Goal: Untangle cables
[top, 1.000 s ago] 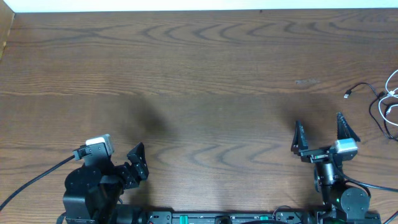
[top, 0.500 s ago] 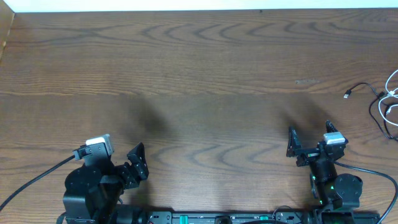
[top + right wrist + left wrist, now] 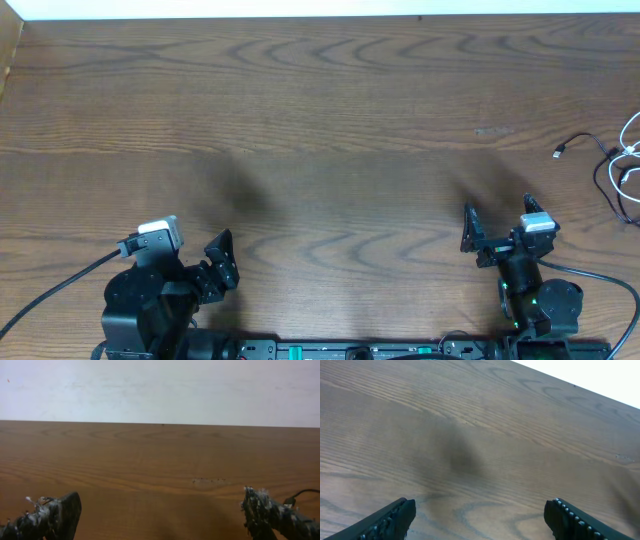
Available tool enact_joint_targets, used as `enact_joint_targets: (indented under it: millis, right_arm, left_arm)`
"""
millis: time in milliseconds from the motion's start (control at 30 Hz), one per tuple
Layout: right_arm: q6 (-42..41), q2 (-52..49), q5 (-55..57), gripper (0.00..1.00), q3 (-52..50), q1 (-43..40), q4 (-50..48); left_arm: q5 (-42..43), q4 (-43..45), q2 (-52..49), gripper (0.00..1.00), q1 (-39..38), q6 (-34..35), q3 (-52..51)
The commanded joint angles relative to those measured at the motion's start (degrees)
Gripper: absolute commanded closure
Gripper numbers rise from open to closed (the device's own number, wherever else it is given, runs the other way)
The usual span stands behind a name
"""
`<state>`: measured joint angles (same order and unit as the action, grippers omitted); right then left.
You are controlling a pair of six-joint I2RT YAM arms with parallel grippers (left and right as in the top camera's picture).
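The cables (image 3: 618,165) lie at the far right edge of the table in the overhead view: a black cable with a small plug end (image 3: 560,152) and a white cable partly cut off by the frame. A bit of black cable (image 3: 305,494) shows at the right of the right wrist view. My right gripper (image 3: 497,222) is open and empty near the front right, well short of the cables; its fingers frame bare wood (image 3: 160,515). My left gripper (image 3: 222,262) is open and empty at the front left, over bare wood (image 3: 480,520).
The wooden table (image 3: 320,120) stretches across the view with a white wall (image 3: 160,385) behind its far edge. The arm bases sit along the front edge. A black cable (image 3: 50,295) from the left arm trails off at the front left.
The right gripper moved down closer to the table and tilted between one second ago and half a second ago; since then nothing has moved. The left arm stayed still.
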<state>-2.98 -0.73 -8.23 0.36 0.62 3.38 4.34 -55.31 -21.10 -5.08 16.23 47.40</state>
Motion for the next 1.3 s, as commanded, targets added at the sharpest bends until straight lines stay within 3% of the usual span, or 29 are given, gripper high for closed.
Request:
enact_joint_targets:
  millis: [0,567,800,1033,1267]
  right_arm:
    - [0.3,0.3,0.4,0.01,0.0,0.1,0.3]
    - [0.3,0.3,0.4,0.01,0.0,0.1,0.3]
    - [0.3,0.3,0.4,0.01,0.0,0.1,0.3]
    - [0.3,0.3,0.4,0.01,0.0,0.1,0.3]
    - [0.3,0.3,0.4,0.01,0.0,0.1,0.3]
  left_arm:
    - [-0.5,0.1,0.2,0.13,-0.1,-1.0,-0.2]
    - [-1.6,-2.9,1.5,0.13,0.6,-1.4,-0.5]
    - [-1.6,-0.2,6.8,0.13,3.5,-1.4,-7.2]
    - [0.5,11.6,16.1,0.13,6.7,-1.4,-19.5]
    - [5.2,32.1,21.0,0.13,8.3,-5.0,-31.8]
